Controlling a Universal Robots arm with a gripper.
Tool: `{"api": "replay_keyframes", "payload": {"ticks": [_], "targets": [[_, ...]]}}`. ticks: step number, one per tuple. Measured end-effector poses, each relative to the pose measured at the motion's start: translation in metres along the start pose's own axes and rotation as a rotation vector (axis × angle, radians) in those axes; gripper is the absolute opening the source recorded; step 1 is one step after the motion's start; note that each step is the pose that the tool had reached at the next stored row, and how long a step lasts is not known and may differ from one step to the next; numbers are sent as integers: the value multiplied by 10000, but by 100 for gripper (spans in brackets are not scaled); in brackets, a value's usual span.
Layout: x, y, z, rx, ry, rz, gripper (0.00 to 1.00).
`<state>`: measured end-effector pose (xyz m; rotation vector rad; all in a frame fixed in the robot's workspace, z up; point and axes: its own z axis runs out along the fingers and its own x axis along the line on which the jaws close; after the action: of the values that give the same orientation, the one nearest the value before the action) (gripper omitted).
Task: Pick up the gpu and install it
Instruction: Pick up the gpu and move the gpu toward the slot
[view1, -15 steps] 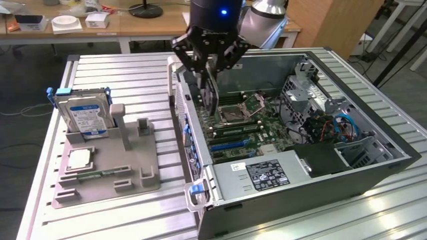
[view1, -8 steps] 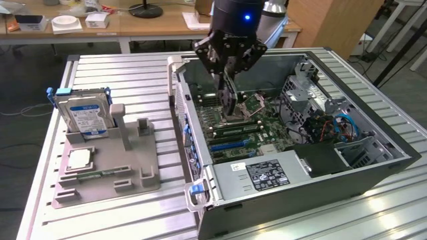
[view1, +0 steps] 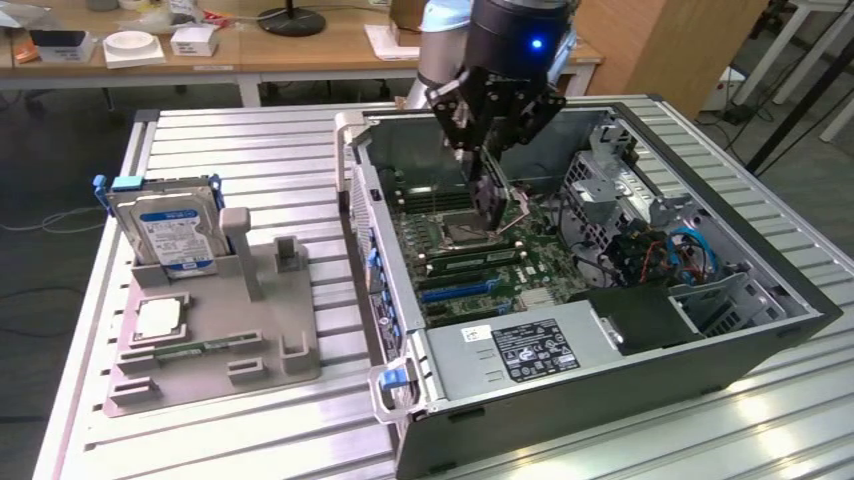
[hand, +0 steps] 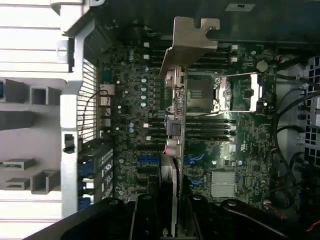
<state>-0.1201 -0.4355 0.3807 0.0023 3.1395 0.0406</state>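
Note:
The gpu (view1: 489, 200) hangs on edge from my gripper (view1: 483, 150), which is shut on it inside the open computer case (view1: 747, 330). It sits a little above the motherboard (view1: 534, 250), near the CPU socket (view1: 467, 235). In the wrist view the gpu (hand: 175, 125) is edge-on, with its silver end bracket (hand: 192, 40) at the far end. My gripper (hand: 170, 205) clamps the card between its black fingers (hand: 145, 215). The blue expansion slots (view1: 461, 290) lie nearer the power supply, apart from the card.
A grey fixture (view1: 267, 340) on the slatted metal table at the exterior view's left holds a silver hard drive with a blue label (view1: 167, 230), a CPU (view1: 158, 318) and a green memory stick (view1: 200, 348). Drive cages and cables (view1: 667, 250) crowd the case's right side.

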Motion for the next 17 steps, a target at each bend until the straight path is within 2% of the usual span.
{"api": "replay_keyframes", "payload": {"ticks": [13,17], "targets": [[-586,26,90,-1,9,-40,27],[-588,25,90,-1,13,-40,27]]}}
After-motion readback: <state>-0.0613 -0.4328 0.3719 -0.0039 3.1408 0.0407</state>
